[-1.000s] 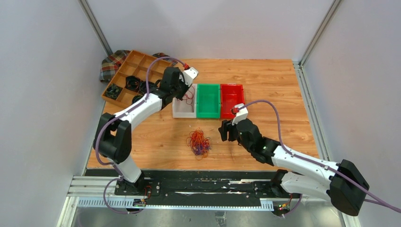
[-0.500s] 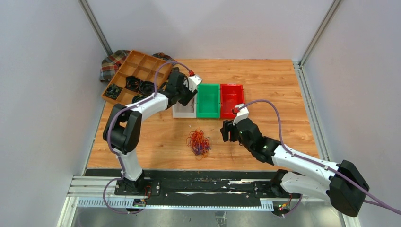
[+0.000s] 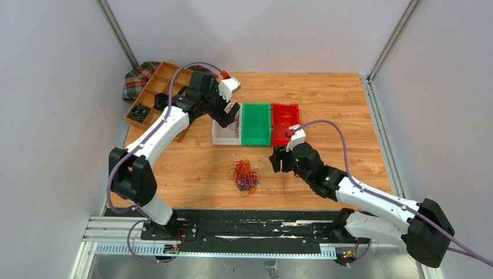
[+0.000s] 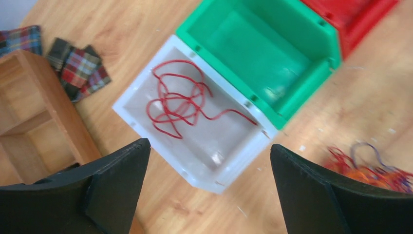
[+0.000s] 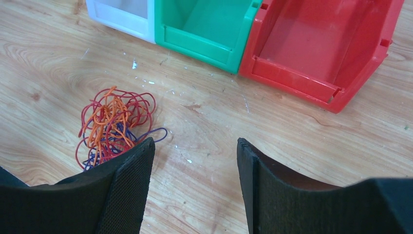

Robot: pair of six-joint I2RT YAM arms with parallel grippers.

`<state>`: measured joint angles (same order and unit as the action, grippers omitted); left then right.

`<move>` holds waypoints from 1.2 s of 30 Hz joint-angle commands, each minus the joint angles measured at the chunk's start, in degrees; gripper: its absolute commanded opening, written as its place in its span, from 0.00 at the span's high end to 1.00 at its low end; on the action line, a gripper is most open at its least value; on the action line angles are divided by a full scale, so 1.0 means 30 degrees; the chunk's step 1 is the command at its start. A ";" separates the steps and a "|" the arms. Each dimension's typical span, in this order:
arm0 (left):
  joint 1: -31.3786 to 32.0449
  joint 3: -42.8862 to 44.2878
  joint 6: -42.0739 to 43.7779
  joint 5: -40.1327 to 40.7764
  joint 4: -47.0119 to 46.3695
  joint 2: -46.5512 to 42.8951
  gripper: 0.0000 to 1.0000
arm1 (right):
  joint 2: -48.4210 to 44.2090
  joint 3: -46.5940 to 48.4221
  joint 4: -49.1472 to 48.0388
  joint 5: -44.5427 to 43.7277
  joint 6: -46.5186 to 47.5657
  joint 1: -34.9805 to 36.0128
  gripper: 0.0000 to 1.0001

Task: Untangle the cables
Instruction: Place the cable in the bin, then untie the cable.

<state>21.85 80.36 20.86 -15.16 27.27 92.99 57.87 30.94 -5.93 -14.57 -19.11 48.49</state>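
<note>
The left tool point(image 4: 209, 151) stands open and empty above the white plastic bin point(image 4: 221, 139) holding one loose red wire point(image 4: 178, 100), while the right tool point(image 5: 195, 146), likewise open and empty, hangs beside the tangled clump of thin red, orange and purple cables point(image 5: 114, 126) on the wooden surface point(image 5: 292, 146).

Wooden table point(image 3: 325, 93), warm orange grain, a few pale scuffs. Enclosed on three sides by plain off-white panels: back wall point(image 3: 256, 29), left wall point(image 3: 52, 116), right wall point(image 3: 442, 116). Bare aluminium posts point(image 3: 118, 35) rise at the two far corners. Black base plate point(image 3: 256, 229) and ribbed aluminium rail point(image 3: 232, 251) along the near edge; grey floor point(image 3: 221, 270) below. Light even, shadows soft.
</note>
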 commanded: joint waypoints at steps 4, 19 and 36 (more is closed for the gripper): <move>0.0876 -0.3276 0.0475 -0.5426 0.3681 -0.2557 0.02 | -0.0333 0.0637 0.0691 0.0807 -0.0203 -0.0276 0.37; 0.2501 -0.7639 -0.3682 -0.6976 -0.1033 -0.1441 0.44 | -0.1301 0.0646 0.3441 0.2714 -0.1113 -0.0279 0.41; 0.2591 -0.6828 -0.1783 -0.6283 0.1663 -0.2296 0.98 | -0.0968 0.1159 0.3373 0.4055 -0.1386 -0.0275 0.44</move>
<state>29.39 56.40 13.54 -33.26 27.49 90.06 53.84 31.64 5.43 -3.95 -22.52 48.47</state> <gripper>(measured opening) 0.032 0.564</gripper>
